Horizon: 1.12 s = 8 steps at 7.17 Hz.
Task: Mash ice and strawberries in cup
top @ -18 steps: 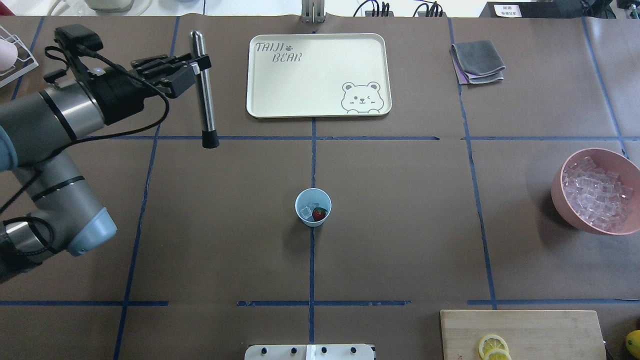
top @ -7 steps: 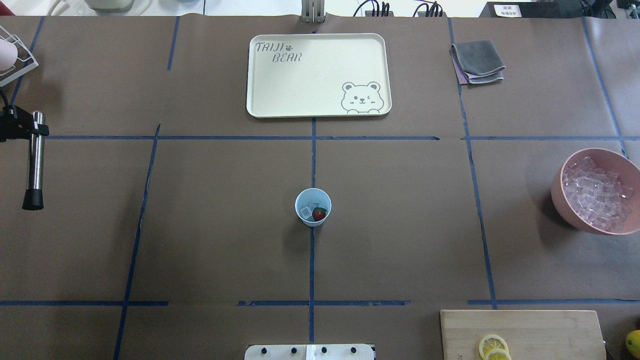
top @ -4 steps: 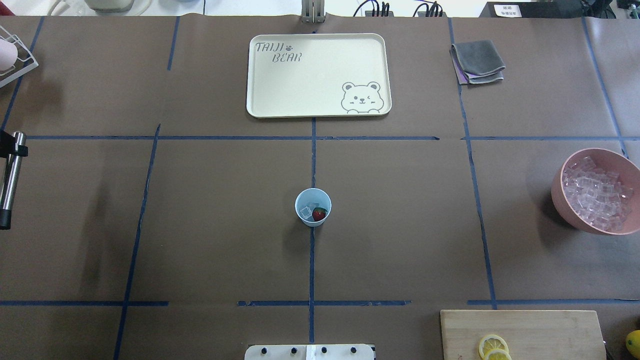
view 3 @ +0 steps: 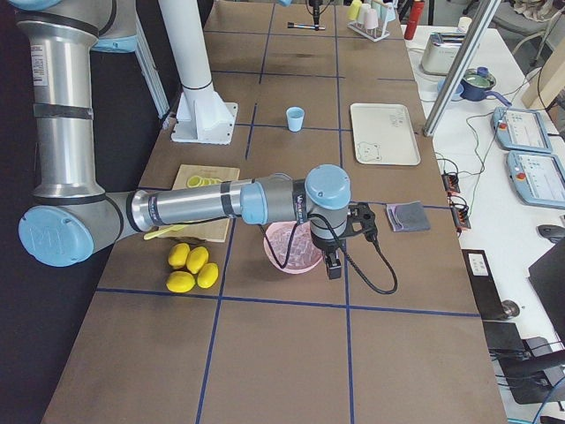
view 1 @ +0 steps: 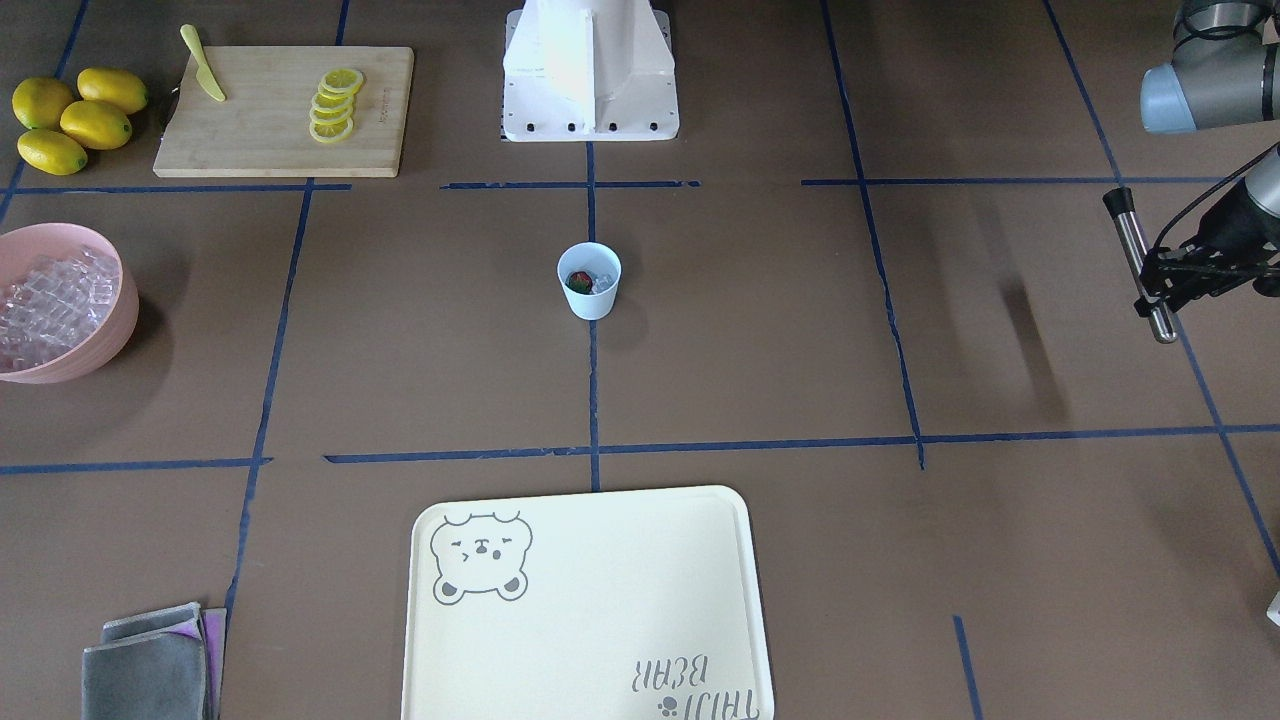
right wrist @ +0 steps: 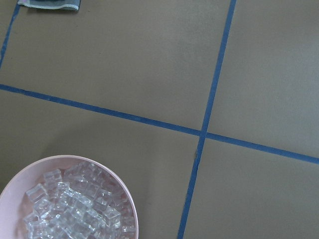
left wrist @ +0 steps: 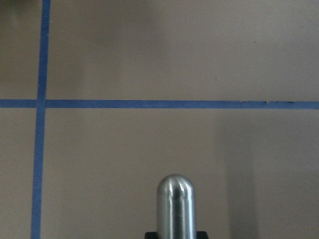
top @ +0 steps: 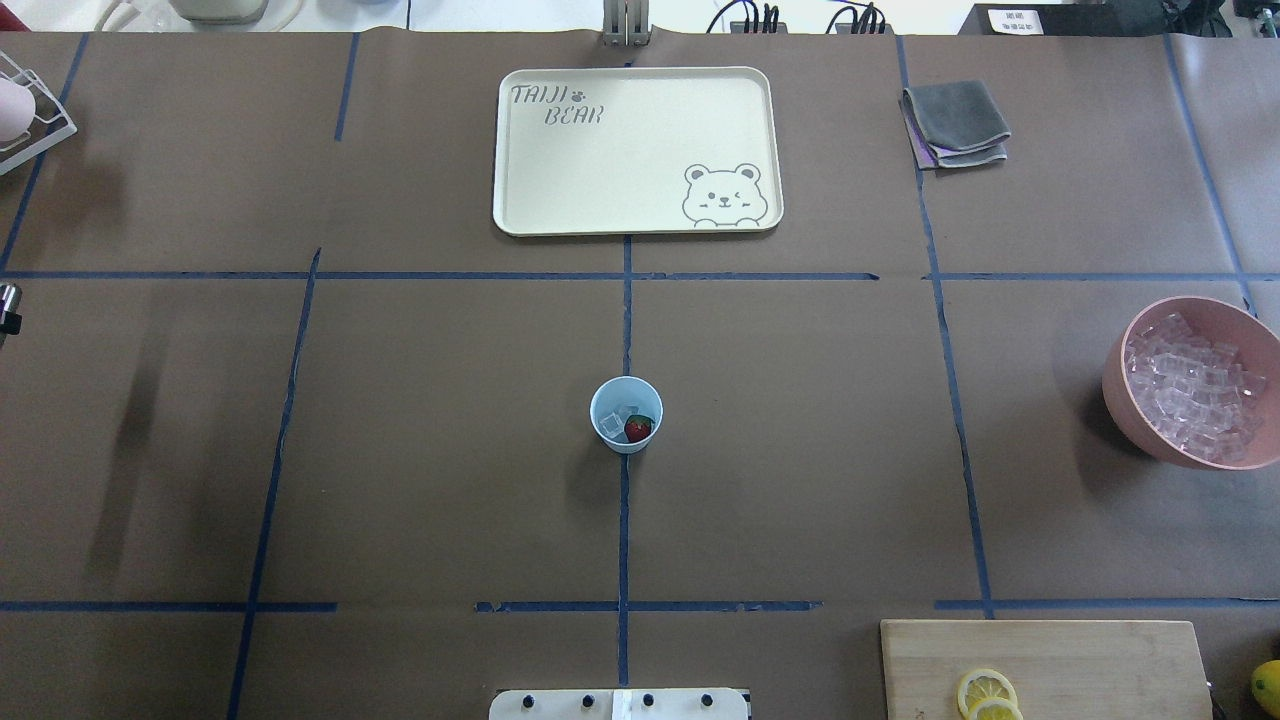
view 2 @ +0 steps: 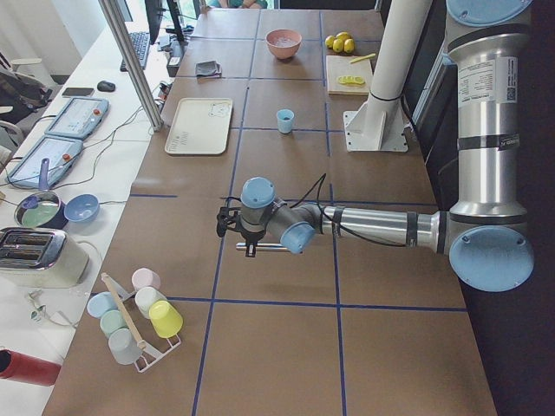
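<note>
Change since the earlier frames: the left arm (view 1: 1205, 85) has pulled away from the far side of the bench, by the cream tray, to the left edge. Only a sliver of what it carries now shows in the overhead view. Cup and contents have not shifted.

Brown paper-covered bench with blue tape lines (top: 800, 500).

Left arm: the left tool (view 1: 1160, 278) is clamped on a slim steel rod-shaped muddler with a black end (view 1: 1137, 255). The muddler is held clear of the surface over the left edge, with its shadow lying apart from it.

Right arm (view 3: 221, 205): hangs over the right edge of the bench. The right tool (view 3: 337, 256) shows only in the side view, and it is open.

Big round pink plastic bowl (top: 1115, 385): at the right edge, heaped with clear cubes.

Small light-blue plastic cup (view 1: 589, 298): upright at about the middle of the bench, well apart from both arms.

In the cup: clear glassy ice (top: 616, 417) and one small red strawberry with a green top (top: 638, 428), side by side.

Progress (judgement): loading looks done and the muddler is in hand. The cubes and the fruit appear whole, so I read the mashing as not done. Left to do: carry the muddler to the cup, stand it black end down, and press into the contents.
</note>
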Available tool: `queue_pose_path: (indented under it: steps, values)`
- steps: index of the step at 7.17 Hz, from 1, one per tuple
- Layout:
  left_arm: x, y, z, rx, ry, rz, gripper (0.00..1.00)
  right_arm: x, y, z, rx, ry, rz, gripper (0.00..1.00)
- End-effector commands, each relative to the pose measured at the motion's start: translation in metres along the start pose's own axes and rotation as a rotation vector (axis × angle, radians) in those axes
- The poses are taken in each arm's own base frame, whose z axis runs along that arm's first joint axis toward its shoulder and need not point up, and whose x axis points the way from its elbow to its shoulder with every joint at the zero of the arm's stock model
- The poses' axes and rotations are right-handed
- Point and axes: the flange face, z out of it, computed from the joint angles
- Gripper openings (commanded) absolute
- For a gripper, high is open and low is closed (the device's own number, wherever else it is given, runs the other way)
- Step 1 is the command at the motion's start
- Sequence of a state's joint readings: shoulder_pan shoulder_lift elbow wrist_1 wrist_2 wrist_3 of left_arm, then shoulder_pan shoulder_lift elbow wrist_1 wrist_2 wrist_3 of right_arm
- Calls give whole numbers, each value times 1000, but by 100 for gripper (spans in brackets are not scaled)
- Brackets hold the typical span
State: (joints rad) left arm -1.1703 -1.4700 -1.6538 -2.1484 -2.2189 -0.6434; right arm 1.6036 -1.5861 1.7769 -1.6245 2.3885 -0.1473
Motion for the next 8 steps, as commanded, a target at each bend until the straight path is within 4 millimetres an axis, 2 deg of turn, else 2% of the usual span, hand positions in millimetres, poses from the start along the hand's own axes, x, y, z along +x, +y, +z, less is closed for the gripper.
queue_pose_path:
  steps: [1, 3, 5, 8]
  values:
    - [-21, 9, 13, -21, -48, 4, 0, 0, 0, 0, -1, 0, 0, 99]
    - [-35, 16, 21, -15, -103, -6, 0, -1, 0, 1, -2, -1, -3, 99]
    - [-40, 19, 39, -44, -112, -4, 0, -1, 0, 1, -2, -1, -3, 99]
    - [-27, 26, 62, -85, -112, 26, 0, -1, 0, 1, -3, 1, -4, 99]
